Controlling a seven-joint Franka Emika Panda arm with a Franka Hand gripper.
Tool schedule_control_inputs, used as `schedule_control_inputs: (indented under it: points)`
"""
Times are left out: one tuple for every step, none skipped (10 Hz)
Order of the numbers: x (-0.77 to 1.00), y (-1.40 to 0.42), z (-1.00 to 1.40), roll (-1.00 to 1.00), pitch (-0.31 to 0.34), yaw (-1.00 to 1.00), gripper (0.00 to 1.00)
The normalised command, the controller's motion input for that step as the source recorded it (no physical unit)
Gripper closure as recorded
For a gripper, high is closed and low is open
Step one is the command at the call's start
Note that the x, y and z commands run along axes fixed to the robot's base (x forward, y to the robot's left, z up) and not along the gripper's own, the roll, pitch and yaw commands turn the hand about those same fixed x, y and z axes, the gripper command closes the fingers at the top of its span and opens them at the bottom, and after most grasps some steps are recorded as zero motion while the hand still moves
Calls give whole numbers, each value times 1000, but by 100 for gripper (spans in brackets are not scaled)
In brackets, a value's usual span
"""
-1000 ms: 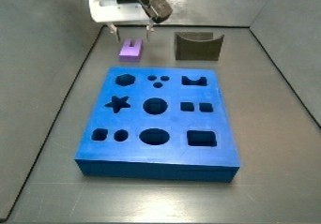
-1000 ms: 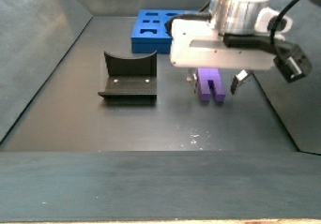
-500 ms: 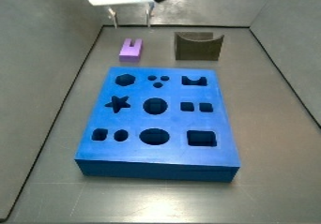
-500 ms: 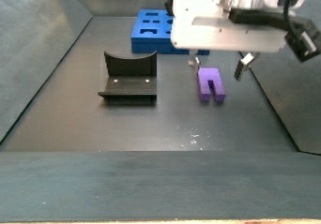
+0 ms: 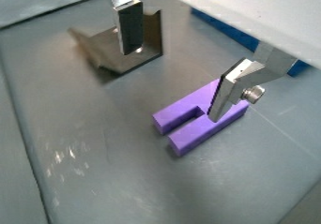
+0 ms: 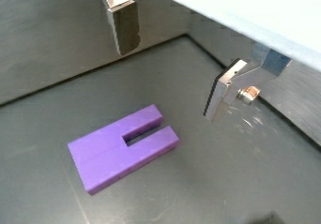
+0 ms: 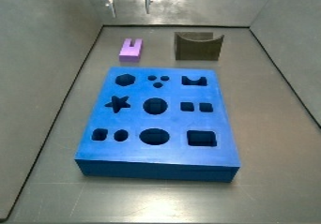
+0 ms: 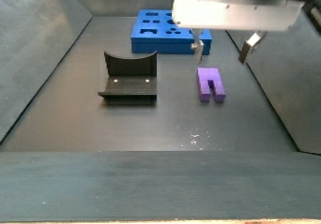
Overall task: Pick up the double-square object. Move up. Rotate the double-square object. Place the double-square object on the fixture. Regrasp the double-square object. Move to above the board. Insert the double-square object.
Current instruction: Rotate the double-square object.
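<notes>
Grey walls close in a dark grey floor. In a side view the board [image 7: 160, 121] lies flat in the middle, its cut-outs all empty; the double-square object [image 7: 130, 49] lies on the floor just beyond its far corner, and the fixture [image 7: 197, 46] stands beside it, notch empty. In a side view, the gripper [image 8: 224, 46] hangs above the lilac piece, spread wide, holding nothing. In a wrist view the fingers [image 5: 128, 28] hang above and to one side of the piece without touching. In a wrist view the slot in the piece [image 6: 123, 146] shows plainly.
</notes>
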Motion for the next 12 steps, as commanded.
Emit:
schedule_control_inputs:
  points:
    - [39,-1,-220,2,-2,1000,0]
    - [48,-2,-146,2,-4,1000,0]
    - [42,-2,-109,2,-4,1000,0]
    - [33,-3,-67,2,-6,1000,0]
    - [34,-2,-57,2,-6,1000,0]
    - [37,-2,-50,2,-7,1000,0]
    - [38,-2,-48,2,-7,1000,0]
    - [41,-1,-42,2,-8,1000,0]
    - [41,-2,-41,2,-8,1000,0]
    - [42,-1,-39,2,-8,1000,0]
    - [42,-1,-39,2,-9,1000,0]
    - [42,-1,-38,2,-9,1000,0]
